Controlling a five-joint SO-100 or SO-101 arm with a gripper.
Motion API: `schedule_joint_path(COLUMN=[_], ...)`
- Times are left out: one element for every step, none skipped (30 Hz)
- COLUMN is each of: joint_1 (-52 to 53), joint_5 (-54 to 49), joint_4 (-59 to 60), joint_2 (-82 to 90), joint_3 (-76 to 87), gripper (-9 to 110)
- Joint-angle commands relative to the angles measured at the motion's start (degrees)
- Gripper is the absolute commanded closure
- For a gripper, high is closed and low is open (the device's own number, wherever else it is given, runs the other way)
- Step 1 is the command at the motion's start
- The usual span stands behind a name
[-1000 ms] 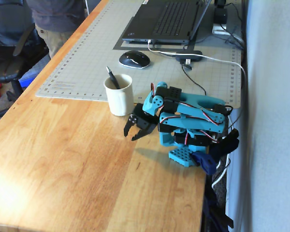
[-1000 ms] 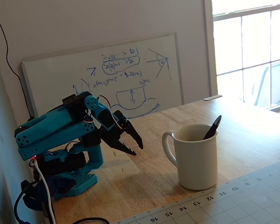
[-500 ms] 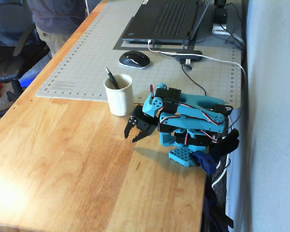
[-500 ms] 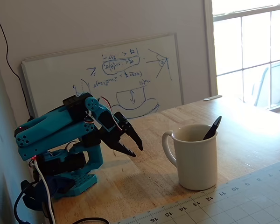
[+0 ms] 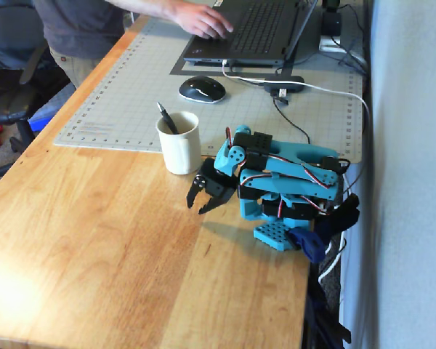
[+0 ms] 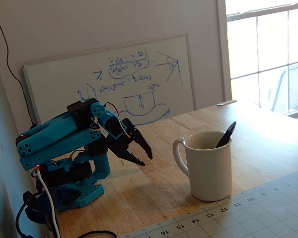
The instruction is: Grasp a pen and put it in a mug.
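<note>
The cream-white mug (image 5: 180, 145) stands on the wooden table at the front edge of the cutting mat; it also shows in a fixed view (image 6: 207, 164). The dark pen (image 5: 166, 117) stands inside the mug, leaning on the rim with its upper end sticking out (image 6: 226, 134). My gripper (image 5: 200, 199) is open and empty, folded back close to the blue arm's base, to the right of the mug and a little nearer the camera. In a fixed view the gripper (image 6: 144, 157) hangs left of the mug, apart from it, above the table.
A grey cutting mat (image 5: 123, 94) covers the far table. On it lie a computer mouse (image 5: 201, 89) and a laptop (image 5: 251, 33) with a person's hand (image 5: 200, 20) on it. A whiteboard (image 6: 114, 82) leans on the wall. The table's right edge (image 5: 305, 291) is near the arm's base.
</note>
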Motion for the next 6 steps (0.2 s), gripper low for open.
schedule_joint_path(joint_1=[-0.4, -0.4, -0.4, -0.4, -0.4, -0.4], joint_5=[0.4, 0.4, 0.4, 0.4, 0.4, 0.4], joint_4=[-0.4, -0.4, -0.4, -0.4, -0.4, -0.4], joint_2=[1.2, 1.2, 1.2, 1.2, 1.2, 1.2], joint_3=[-0.8, -0.8, -0.8, -0.8, -0.8, -0.8], gripper=[93, 93, 93, 93, 93, 93])
